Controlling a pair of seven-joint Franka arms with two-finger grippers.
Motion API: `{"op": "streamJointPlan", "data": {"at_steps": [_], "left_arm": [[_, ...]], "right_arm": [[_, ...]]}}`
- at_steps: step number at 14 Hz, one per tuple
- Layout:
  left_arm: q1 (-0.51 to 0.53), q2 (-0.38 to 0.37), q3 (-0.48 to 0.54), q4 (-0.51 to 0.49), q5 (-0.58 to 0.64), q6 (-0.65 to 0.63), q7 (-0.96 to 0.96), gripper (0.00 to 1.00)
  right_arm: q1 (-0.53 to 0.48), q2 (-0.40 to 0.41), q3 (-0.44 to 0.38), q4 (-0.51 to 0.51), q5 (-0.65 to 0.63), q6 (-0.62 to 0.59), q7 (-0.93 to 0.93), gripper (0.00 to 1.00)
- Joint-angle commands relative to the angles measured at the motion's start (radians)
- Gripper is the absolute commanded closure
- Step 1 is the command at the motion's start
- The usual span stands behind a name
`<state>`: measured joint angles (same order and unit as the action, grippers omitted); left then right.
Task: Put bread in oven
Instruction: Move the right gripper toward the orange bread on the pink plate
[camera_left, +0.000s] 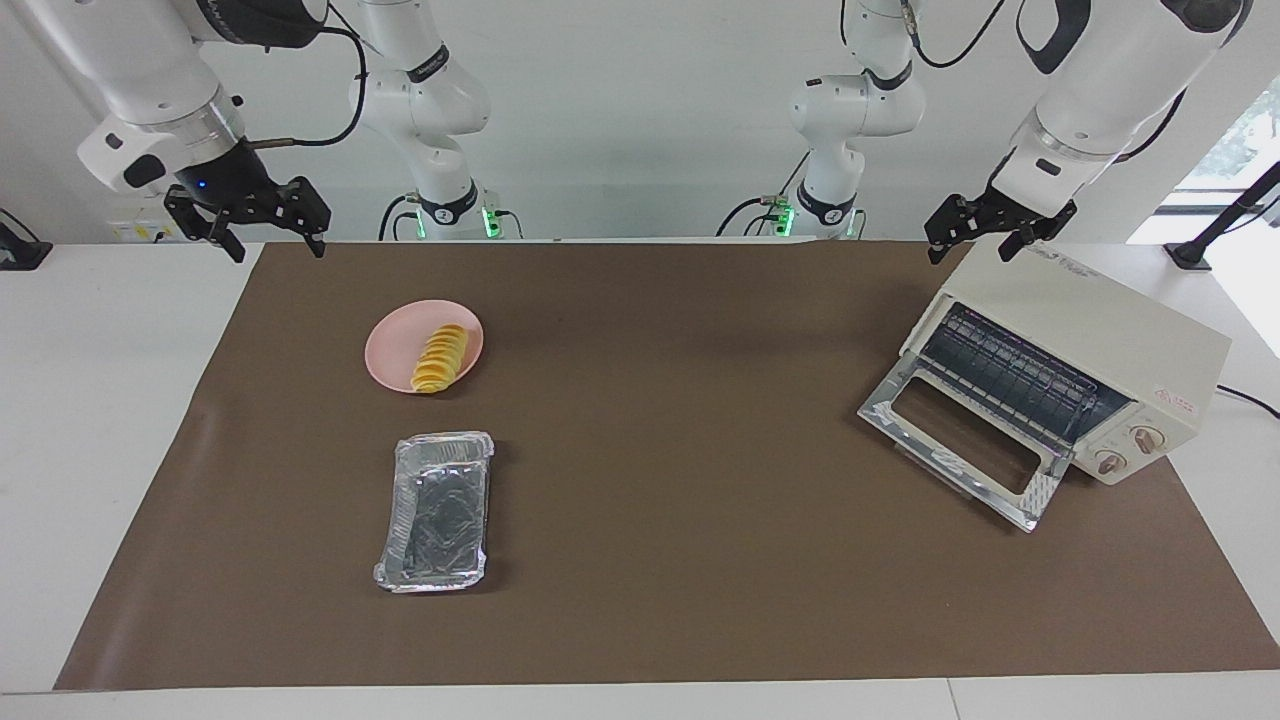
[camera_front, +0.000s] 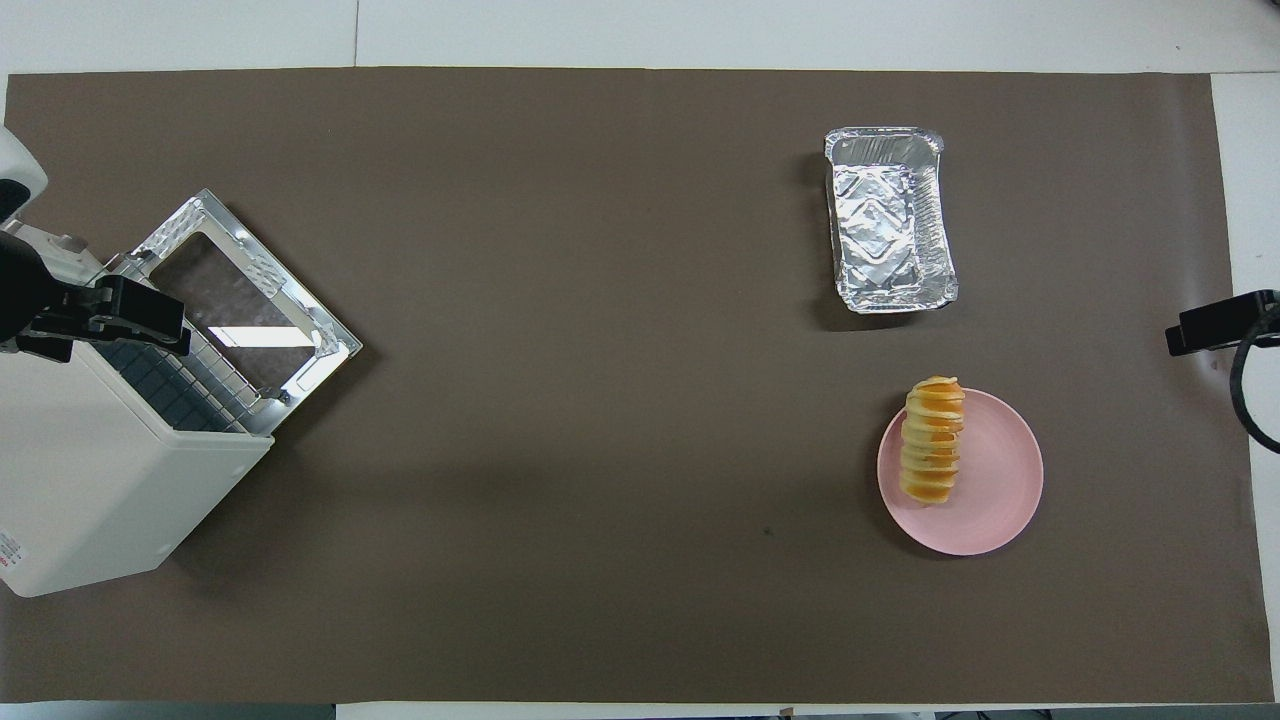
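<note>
Round pink plate (camera_left: 392, 352), crinkled silver foil tray (camera_left: 436, 513) (farther from the robots), brown mat (camera_left: 680, 520), white table (camera_left: 90, 400)

Bread (camera_left: 439, 358) yellow-orange, ridged; plate (camera_left: 392, 352) pink; foil tray (camera_left: 436, 510) crinkled silver; oven (camera_left: 1090, 330) cream-white; mat (camera_left: 700, 420) brown.

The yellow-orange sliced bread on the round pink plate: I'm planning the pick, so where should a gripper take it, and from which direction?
Probably from straight above, fingers closing across the middle of the yellow-orange sliced bread, one on each long flank. It lies flat as a narrow ridged row along one edge of the round pink plate, so its width looks easier to span than its length. The open right gripper hangs nearest.
</note>
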<state>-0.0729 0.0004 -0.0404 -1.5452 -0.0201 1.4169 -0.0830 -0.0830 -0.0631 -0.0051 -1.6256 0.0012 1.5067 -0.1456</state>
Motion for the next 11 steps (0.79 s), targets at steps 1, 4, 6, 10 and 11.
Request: {"op": "streamJointPlan", "data": {"at_steps": [1,4,6,10,11], "left_arm": [[-0.004,-0.03,0.004,-0.032,0.019,0.014,0.003,0.0],[-0.004,-0.03,0.004,-0.032,0.019,0.014,0.003,0.0],[-0.004,-0.03,0.004,-0.032,0.019,0.014,0.003,0.0],[-0.004,-0.03,0.004,-0.032,0.019,0.014,0.003,0.0],[-0.004,-0.03,0.004,-0.032,0.019,0.014,0.003,0.0]], "right_arm": [[-0.017,-0.006,0.013,-0.013,-0.009,0.012,-0.015,0.0],[-0.017,-0.006,0.013,-0.013,-0.009,0.012,-0.02,0.0],[-0.015,-0.006,0.013,-0.013,-0.009,0.012,-0.02,0.0],[-0.009,-0.021,0.013,-0.042,-0.009,0.01,-0.023,0.0],[-0.009,-0.029,0.013,-0.059,-0.009,0.015,-0.023,0.0]]}}
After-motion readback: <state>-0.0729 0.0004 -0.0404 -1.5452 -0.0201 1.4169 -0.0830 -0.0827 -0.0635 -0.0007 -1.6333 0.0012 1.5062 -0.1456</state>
